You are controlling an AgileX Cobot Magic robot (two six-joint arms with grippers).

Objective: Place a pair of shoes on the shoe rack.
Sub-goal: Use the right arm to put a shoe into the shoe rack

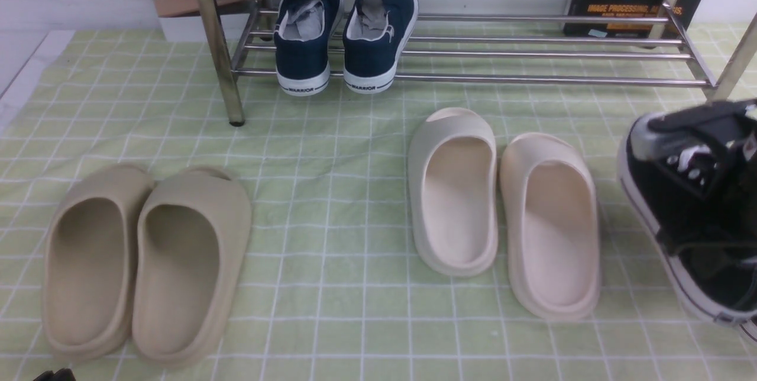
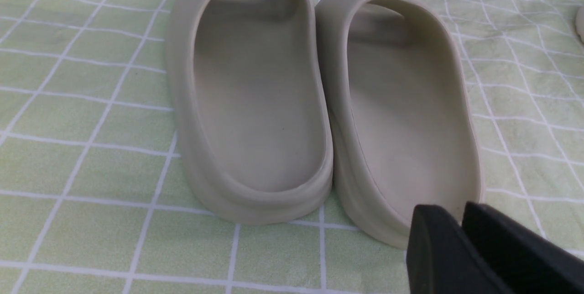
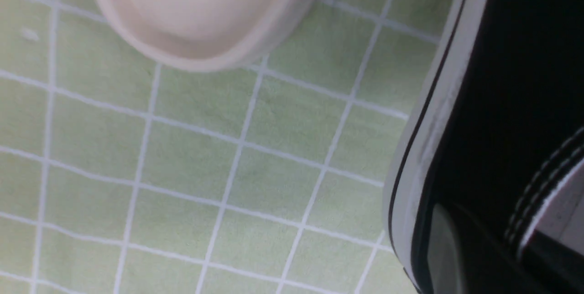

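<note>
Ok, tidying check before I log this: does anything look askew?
Yes: the black sneaker at the far right is tilted, sole edge showing, with only a sliver of its mate visible. The beige slides, cream slides and navy pair sit flat.

"WARRIOR" on white heel strips of both navy sneakers (image 1: 375,44). Dark box (image 1: 621,14) at back: orange "IMAGE PROCESSING,", rest unreadable.

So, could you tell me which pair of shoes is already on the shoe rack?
The navy blue WARRIOR sneakers, heels outward on the shoe rack's lower bars; the beige slides and cream slides lie on the checked cloth in front.
</note>
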